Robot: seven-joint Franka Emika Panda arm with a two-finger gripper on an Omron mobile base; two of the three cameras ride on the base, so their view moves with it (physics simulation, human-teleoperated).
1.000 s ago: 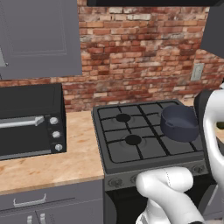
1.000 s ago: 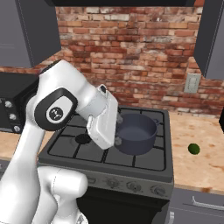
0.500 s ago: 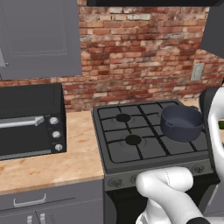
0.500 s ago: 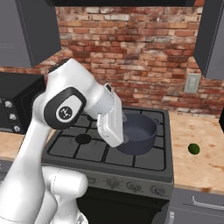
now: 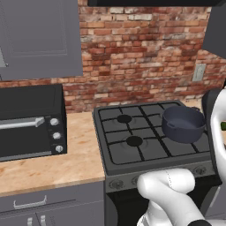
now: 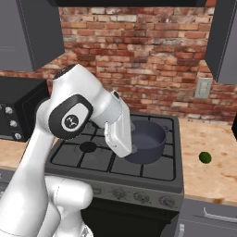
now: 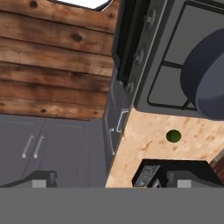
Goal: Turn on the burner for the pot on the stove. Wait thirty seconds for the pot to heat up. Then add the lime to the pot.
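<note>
One round, deep, dark blue-grey metal pot point(image 5: 183, 124) with small side handles sits on the black grid grates of a dark grey gas stove point(image 5: 132, 145). It stands on the stove's right-hand side, over the front grate section. Round black burner caps show on the grates to the pot's left, and a row of knobs runs along the stove's front edge. A small round green lime point(image 6: 205, 158) lies on the light speckled counter point(image 6: 208, 166) to the right of the stove, well apart from the pot and touching nothing else.

From the hand camera, the pot appears at the right edge, the lime lies on the counter below it, and the gripper point(image 7: 105, 183) shows its two dark fingertips at the bottom. They stand wide apart, holding and touching nothing. The white arm point(image 6: 81, 115) bends above the stove's front.

A black countertop oven point(image 5: 31, 121) with a silver handle stands on the counter left of the stove. No brand, label or readable writing can be made out.
</note>
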